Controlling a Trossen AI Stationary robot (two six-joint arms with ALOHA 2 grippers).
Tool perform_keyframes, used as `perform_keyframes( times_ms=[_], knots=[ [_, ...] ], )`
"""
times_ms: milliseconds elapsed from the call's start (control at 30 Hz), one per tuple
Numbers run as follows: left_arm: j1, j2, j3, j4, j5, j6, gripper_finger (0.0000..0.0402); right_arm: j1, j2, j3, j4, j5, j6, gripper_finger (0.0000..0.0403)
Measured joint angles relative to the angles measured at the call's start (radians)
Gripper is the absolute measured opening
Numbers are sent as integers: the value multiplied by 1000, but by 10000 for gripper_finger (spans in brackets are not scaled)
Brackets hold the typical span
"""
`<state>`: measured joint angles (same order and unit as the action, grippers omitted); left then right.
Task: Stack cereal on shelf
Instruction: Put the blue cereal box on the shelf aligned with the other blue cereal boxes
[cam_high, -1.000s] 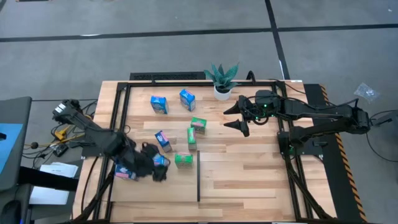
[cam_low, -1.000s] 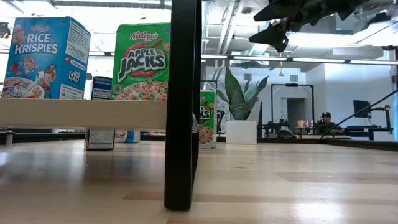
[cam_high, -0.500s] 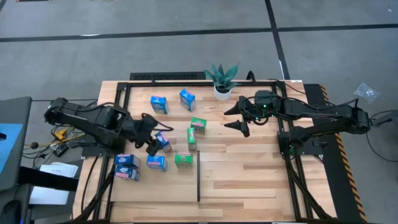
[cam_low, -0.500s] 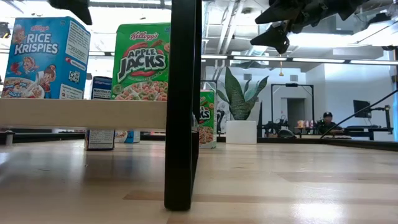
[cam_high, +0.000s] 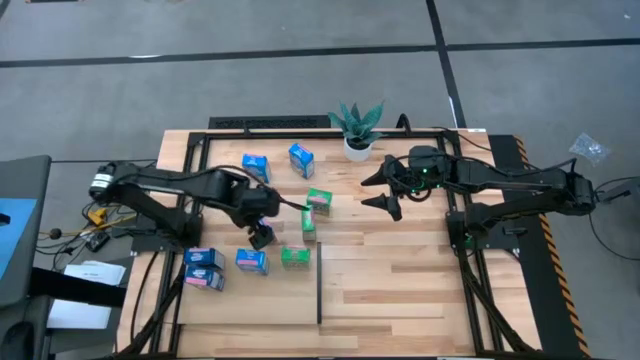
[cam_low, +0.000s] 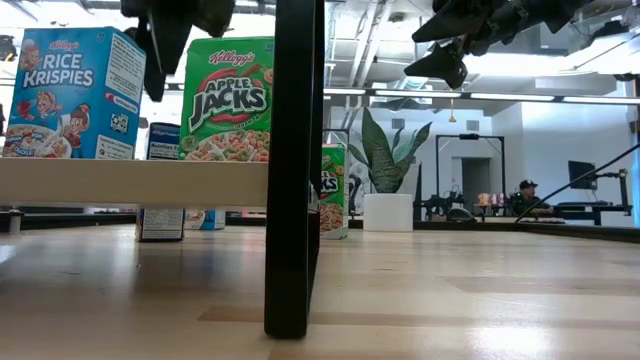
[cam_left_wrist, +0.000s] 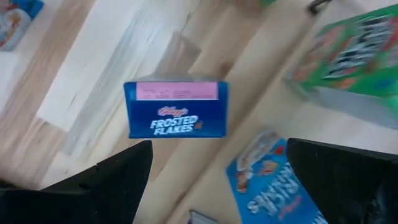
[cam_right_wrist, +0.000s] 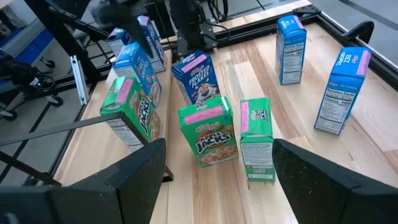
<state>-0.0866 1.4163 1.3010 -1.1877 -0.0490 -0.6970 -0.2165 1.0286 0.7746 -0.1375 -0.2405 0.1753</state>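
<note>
Several small cereal boxes stand on their bases on the light-wood shelf surface (cam_high: 400, 270). Two blue ones (cam_high: 255, 167) are at the far side, three green ones (cam_high: 308, 222) in the middle, and three blue ones (cam_high: 203, 257) near-left. My left gripper (cam_high: 262, 232) hovers open over a blue Frosted Flakes box (cam_left_wrist: 176, 116) at mid-table, with a finger on either side above its pink top and neither touching. A Rice Krispies box (cam_left_wrist: 273, 180) lies just beside it. My right gripper (cam_high: 368, 190) waits open in the air near the plant.
A potted green plant (cam_high: 357, 128) stands at the far edge, close to my right gripper. A thin black divider strip (cam_high: 319, 285) runs toward the near edge. A black rail frame (cam_high: 190, 180) edges the planks. Bare wood lies to the right of the divider.
My left arm has swung from the near-left cluster of boxes toward the table's middle and far side. It now sits over the Frosted Flakes box and has come down into the low view. The right arm has kept still. No box has visibly moved.
</note>
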Motion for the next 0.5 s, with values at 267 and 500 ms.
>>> perform_keyframes(
  times_ms=[267,500],
  knots=[
    [7,111,0,-44,-42,39,360,0,0,0,0,3,1,317],
    [8,141,0,-103,-72,19,360,0,0,0,1,4,11,317]
  ],
)
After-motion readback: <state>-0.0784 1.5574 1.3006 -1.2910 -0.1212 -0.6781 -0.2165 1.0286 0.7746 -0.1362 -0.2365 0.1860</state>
